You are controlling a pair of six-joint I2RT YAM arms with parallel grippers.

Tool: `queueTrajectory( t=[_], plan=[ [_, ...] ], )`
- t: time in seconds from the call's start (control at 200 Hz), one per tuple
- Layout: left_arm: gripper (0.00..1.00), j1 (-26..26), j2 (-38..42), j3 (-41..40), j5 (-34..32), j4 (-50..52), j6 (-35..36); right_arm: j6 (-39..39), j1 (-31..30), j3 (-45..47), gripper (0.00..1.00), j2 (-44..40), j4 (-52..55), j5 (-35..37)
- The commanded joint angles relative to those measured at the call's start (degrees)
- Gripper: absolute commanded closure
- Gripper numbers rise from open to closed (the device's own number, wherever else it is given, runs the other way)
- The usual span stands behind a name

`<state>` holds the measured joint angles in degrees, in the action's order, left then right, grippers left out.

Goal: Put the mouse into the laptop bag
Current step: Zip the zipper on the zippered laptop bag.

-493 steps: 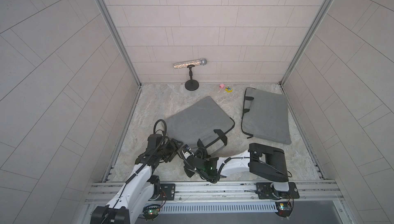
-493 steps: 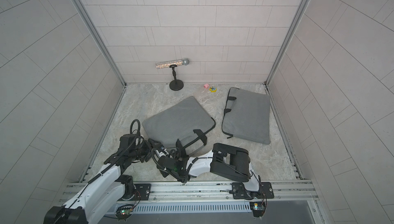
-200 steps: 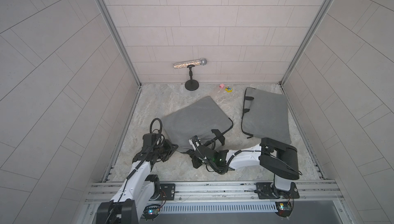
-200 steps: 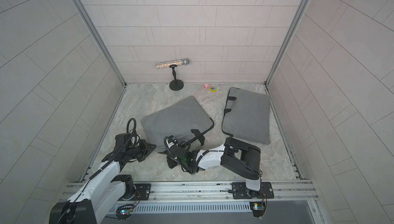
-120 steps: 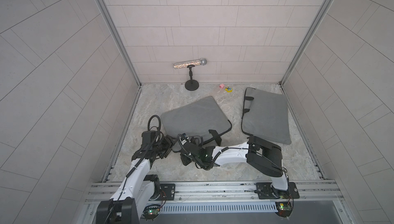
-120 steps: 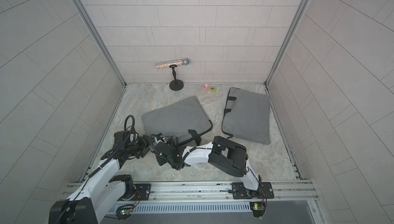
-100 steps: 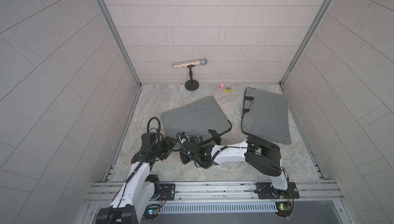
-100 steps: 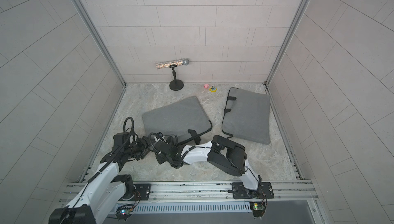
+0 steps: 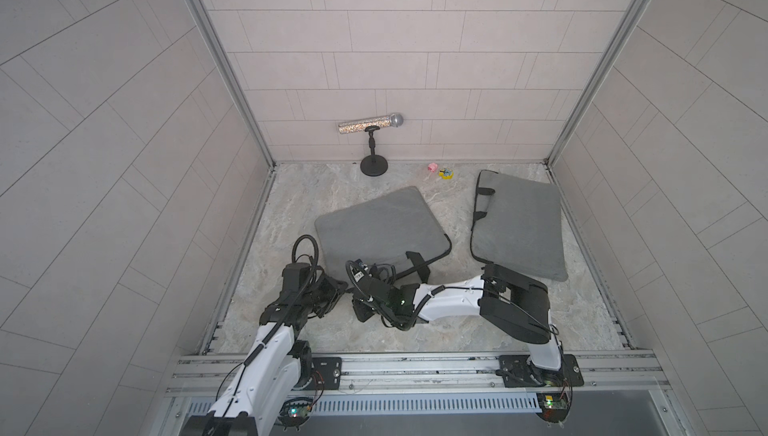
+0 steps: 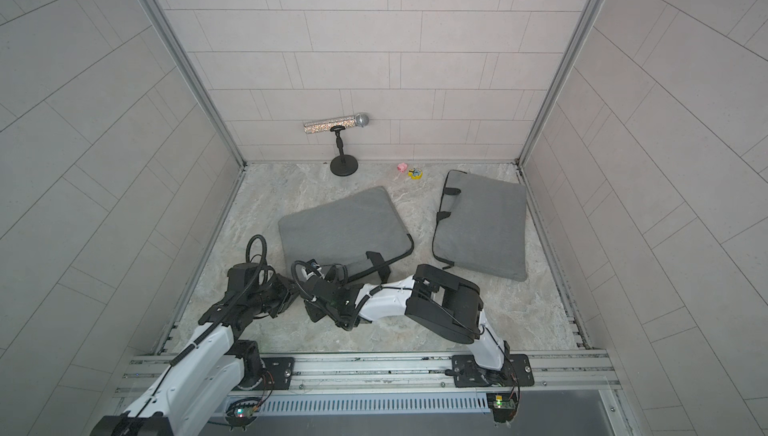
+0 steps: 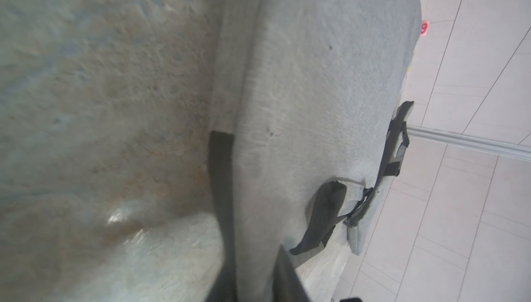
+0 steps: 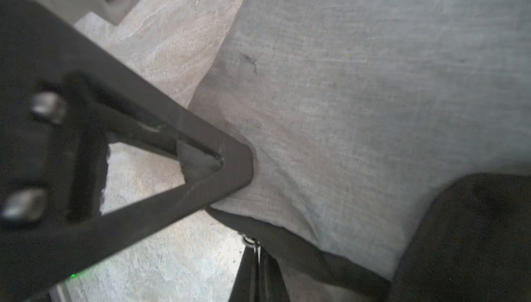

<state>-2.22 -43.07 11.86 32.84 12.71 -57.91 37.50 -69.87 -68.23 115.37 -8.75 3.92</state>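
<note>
- While both arms crouch low at the near edge of the grey laptop bag, which lies flat on the bench, I think the step now is to get the bag open.
- The right hand is clenched, and its tips are at the zipper pull on the bag's edge, by a near corner. Small folds spread out from the left hand's finger, so I think that hand pinches the cloth to lift or hold that edge.
- The left hand sits just beside the same near edge. Its finger shows large and clear on the bag's corner, so I think it is clenched on the cloth.
- The mouse is not to be seen anywhere. It may be hidden under the arms, but I cannot tell.
- The bag's black handle lies loose by the right arm, so it could get in the way.
- A second grey bag lies well apart, by the right wall, and no hand touches it.
- I think the task is not far along. A way into the bag must come first, and then the mouse can go in.
</note>
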Motion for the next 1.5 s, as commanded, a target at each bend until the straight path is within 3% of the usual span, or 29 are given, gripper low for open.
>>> queueTrajectory(
  t=[0.0, 0.05, 0.32, 0.555, 0.821, 0.946, 1.126, 1.386, 1.496],
  plan=[
    [0.95, -0.6, -0.4, 0.0, -0.1, -2.0, 0.1, -0.3, -0.4, 0.6, 1.00, -2.0, 1.4, 2.5],
    [1.00, -0.5, -0.5, 0.4, -0.1, -1.4, 0.5, 0.4, -0.1, 1.3, 1.00, -2.2, 2.1, 3.4],
    [1.00, -0.4, 0.9, 0.5, -2.1, -0.6, 0.9, 5.2, 5.3, 8.8, 1.00, -4.4, 4.6, 5.2],
    [1.00, 0.2, 7.5, 2.7, -3.9, 5.3, 1.6, 6.4, 10.4, 15.4, 1.00, -8.0, 5.2, 7.1],
    [1.00, 6.9, 4.6, 5.4, -1.4, 7.7, 5.4, 6.8, 15.2, 23.9, 1.00, -15.2, 6.8, 11.7],
    [1.00, 12.3, -0.6, 7.2, -1.8, 4.8, 6.7, 7.7, 18.0, 28.7, 1.00, -19.6, 7.9, 13.8],
    [1.00, 13.6, -16.1, 11.5, -2.3, -3.1, 7.0, 7.2, 20.3, 34.4, 1.00, -25.3, 8.4, 15.1],
    [1.00, 14.4, -40.3, 28.4, -1.7, -3.9, 8.5, 7.0, 20.0, 40.0, 1.00, -31.9, 8.5, 14.9],
    [0.98, 13.2, -47.6, 36.2, -1.8, -4.3, 8.0, 7.1, 16.3, 41.0, 1.00, -33.4, 6.9, 13.5]
  ],
)
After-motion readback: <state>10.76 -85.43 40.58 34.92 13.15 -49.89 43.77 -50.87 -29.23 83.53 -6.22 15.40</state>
